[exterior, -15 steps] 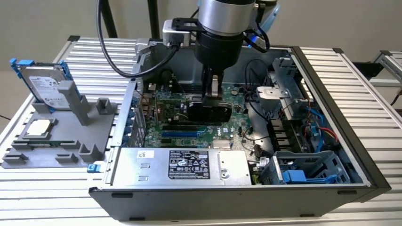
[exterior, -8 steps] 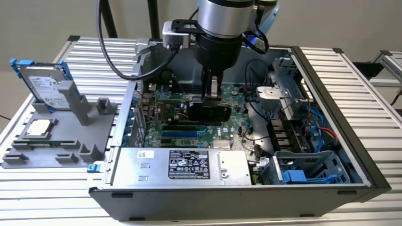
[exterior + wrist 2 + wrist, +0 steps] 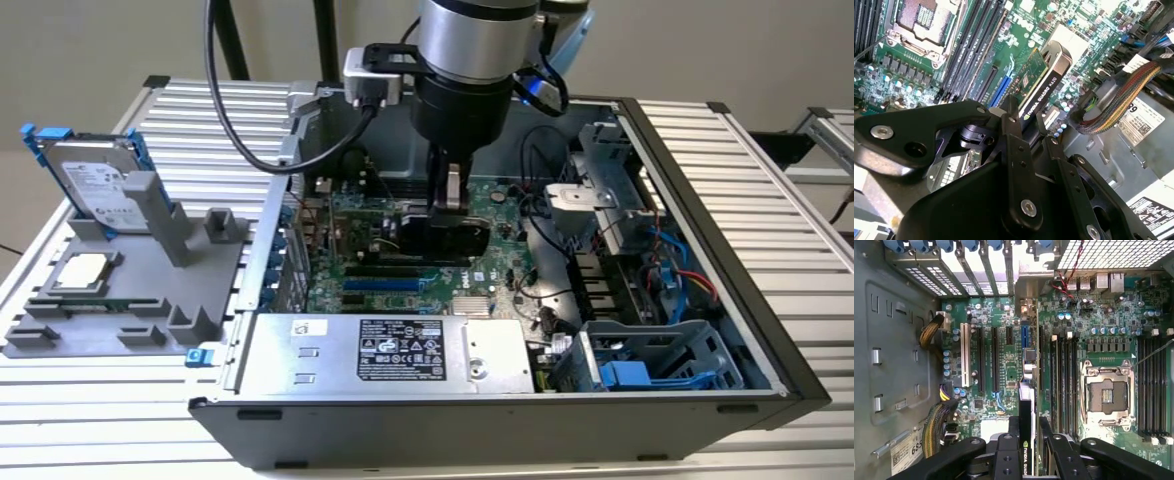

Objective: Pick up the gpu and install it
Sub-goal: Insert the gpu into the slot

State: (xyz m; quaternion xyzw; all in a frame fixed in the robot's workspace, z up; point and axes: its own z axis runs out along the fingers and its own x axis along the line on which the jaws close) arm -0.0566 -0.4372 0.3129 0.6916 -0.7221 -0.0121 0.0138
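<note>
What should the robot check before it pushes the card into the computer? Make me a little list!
1. Card held tight: ok. The pincer is shut on the gpu.
2. Card inside the open computer case: ok, above the motherboard.
3. Card standing edge-on: ok in the first wrist view.
4. Card over the blue slot: cannot tell; it looks near it.
5. Cables away from the card: ok, the bundle sits off to the side.
6. Card already seated: no.
</note>
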